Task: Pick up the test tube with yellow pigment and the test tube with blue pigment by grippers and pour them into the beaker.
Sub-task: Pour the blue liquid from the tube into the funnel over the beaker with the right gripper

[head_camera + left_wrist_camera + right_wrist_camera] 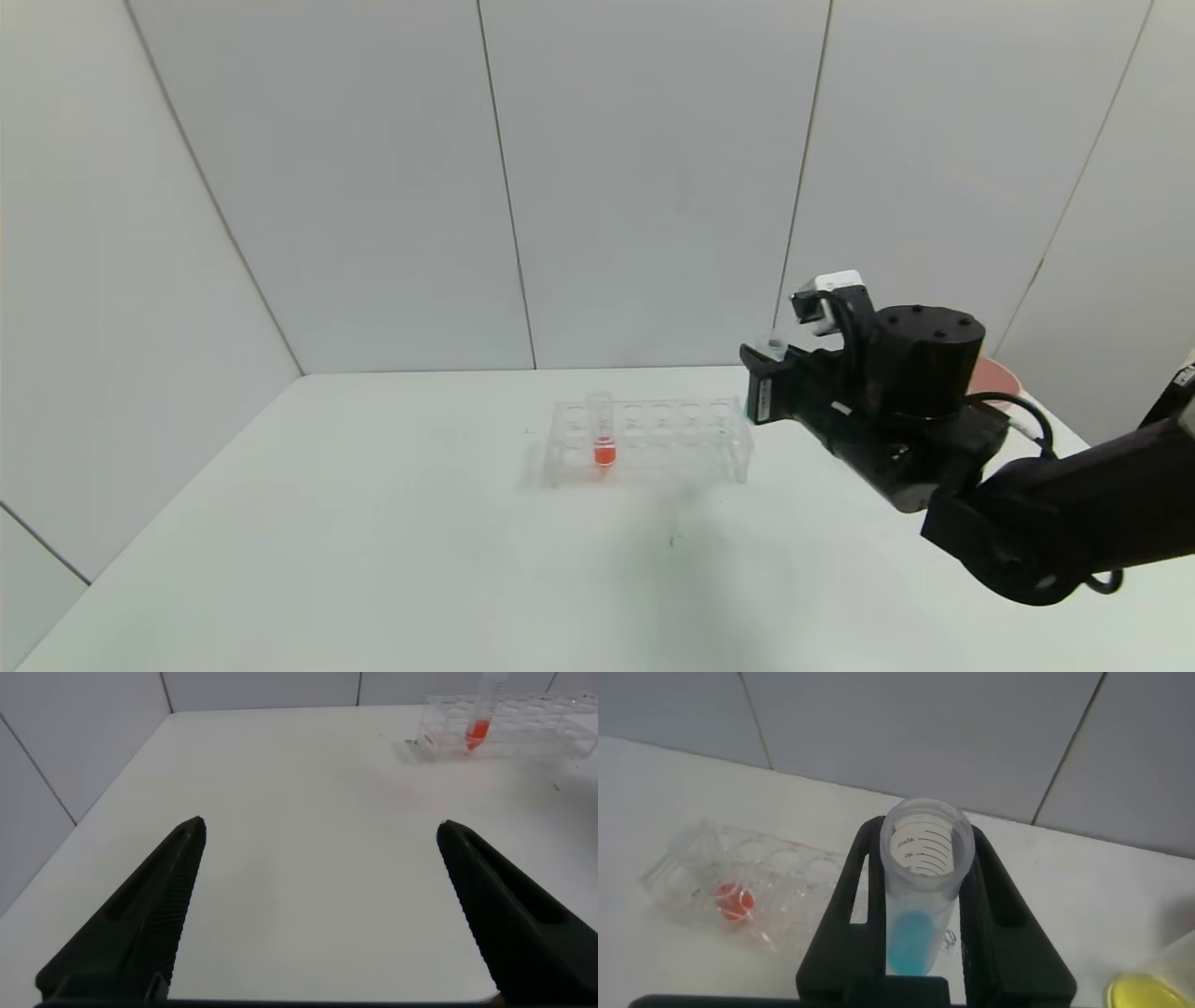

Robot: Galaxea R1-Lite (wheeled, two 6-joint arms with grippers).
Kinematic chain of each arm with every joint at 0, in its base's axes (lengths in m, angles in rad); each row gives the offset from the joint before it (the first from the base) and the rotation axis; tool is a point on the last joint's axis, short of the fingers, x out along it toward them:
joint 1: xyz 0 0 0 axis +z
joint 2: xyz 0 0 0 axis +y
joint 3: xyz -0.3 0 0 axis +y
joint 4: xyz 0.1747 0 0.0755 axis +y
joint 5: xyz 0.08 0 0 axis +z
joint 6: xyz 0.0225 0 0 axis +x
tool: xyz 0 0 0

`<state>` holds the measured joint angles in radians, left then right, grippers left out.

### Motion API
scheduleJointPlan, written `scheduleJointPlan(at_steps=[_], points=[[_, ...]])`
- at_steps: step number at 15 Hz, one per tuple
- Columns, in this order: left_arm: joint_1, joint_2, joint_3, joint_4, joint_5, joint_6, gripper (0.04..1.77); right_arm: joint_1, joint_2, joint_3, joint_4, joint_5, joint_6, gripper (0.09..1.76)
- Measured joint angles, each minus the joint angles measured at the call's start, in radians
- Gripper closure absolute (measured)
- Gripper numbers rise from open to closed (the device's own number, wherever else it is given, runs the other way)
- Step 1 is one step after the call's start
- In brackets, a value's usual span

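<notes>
My right gripper (764,371) is shut on the test tube with blue pigment (913,938) and holds it up in the air just right of the clear tube rack (653,439). In the right wrist view the gripper (924,833) clamps the tube's sides, with the open mouth facing the camera and the blue liquid low inside. The tube's rim shows in the head view (775,345). The beaker (1158,985), with yellow liquid in it, shows at the right wrist view's corner. The test tube with yellow pigment is out of view. My left gripper (320,826) is open and empty over bare table.
A tube with red liquid (602,434) stands in the rack's left part; it also shows in the left wrist view (478,728). A pink bowl (997,378) sits behind my right arm near the table's far right. The white table (373,541) meets grey wall panels.
</notes>
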<state>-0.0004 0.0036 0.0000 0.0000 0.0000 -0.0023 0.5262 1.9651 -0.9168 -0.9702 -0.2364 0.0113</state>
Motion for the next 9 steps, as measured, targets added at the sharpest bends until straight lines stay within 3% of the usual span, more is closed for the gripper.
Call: scheduleJointPlan(at_steps=[5, 9], points=[[0.0, 0.0, 0.0, 0.0, 0.0, 0.0, 0.05, -0.232, -0.202, 0.159, 0.157, 0.436, -0.002, 1.34], [0.0, 0.0, 0.0, 0.0, 0.0, 0.0, 0.05, -0.501, -0.305, 0.184, 0.239, 0.766, -0.06, 1.34]])
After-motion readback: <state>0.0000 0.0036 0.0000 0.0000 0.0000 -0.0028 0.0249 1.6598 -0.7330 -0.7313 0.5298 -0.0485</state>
